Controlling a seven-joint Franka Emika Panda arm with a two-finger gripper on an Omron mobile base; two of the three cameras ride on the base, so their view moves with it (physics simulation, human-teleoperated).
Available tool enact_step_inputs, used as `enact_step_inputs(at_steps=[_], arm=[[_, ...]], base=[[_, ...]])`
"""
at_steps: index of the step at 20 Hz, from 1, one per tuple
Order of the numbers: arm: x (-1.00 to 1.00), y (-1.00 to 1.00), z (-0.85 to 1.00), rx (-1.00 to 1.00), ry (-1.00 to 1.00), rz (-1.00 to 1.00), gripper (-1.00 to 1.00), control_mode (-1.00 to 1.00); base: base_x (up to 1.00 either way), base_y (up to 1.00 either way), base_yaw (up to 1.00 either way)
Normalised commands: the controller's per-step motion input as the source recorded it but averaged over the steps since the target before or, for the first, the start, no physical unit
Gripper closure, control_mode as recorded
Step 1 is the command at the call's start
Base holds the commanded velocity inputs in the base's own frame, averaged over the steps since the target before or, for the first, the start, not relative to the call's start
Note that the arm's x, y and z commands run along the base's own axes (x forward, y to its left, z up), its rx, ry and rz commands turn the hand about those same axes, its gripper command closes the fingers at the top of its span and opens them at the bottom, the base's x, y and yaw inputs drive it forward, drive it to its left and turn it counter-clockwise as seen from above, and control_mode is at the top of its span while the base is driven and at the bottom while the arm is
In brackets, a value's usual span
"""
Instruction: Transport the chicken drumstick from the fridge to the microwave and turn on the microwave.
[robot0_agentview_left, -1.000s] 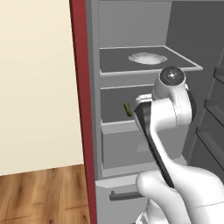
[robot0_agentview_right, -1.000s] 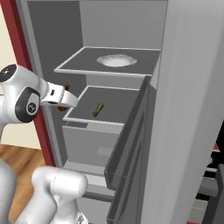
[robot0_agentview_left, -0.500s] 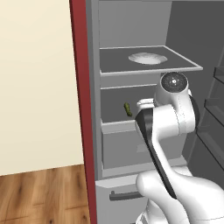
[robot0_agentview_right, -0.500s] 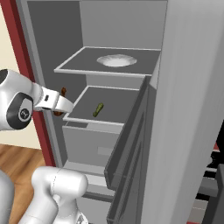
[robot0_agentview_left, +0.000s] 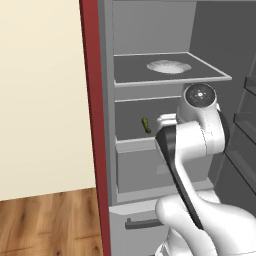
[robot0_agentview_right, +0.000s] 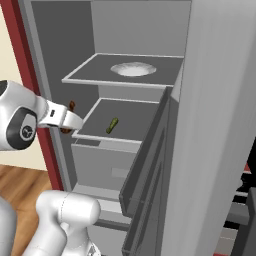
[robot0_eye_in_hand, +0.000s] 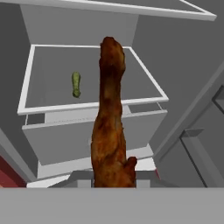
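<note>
I see one chicken drumstick (robot0_eye_in_hand: 110, 127) pinched in the gripper (robot0_agentview_right: 68, 120), the jaws pressed onto its thick end. In the hand view its long axis runs straight away from the hand, narrow end pointing toward the fridge (robot0_agentview_right: 210, 100) interior. From the right base view it sits just inside the fridge's left edge, beside the red cabinet side (robot0_agentview_left: 92, 125), near the front of the middle shelf (robot0_agentview_right: 125, 117). Compared with a second ago, the hand has drawn back out and leftward from the shelf, carrying the drumstick. One green vegetable (robot0_agentview_right: 112, 125) lies on that shelf; one pale plate (robot0_agentview_left: 167, 66) sits on the upper shelf.
</note>
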Motion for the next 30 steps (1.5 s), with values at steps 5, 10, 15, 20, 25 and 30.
enact_step_inputs(at_steps=[5, 10, 15, 20, 25, 30], arm=[[-0.66, 0.09, -0.01, 0.0, -0.02, 0.0, 1.0, -1.0], [-0.65, 0.23, -0.06, 0.0, -0.06, -0.04, 1.0, -1.0], [-0.19, 0.26, -0.05, 0.0, 0.0, -0.07, 1.0, -1.0], [-0.01, 0.08, -0.01, 0.0, 0.0, -0.01, 1.0, -1.0], [0.0, 0.0, 0.0, 0.0, 0.0, 0.0, 1.0, -1.0], [0.0, 0.0, 0.0, 0.0, 0.0, 0.0, 1.0, -1.0]], base=[[0.0, 0.0, 0.0], [0.0, 0.0, 0.0], [0.0, 0.0, 0.0], [0.0, 0.0, 0.0], [0.0, 0.0, 0.0], [0.0, 0.0, 0.0]])
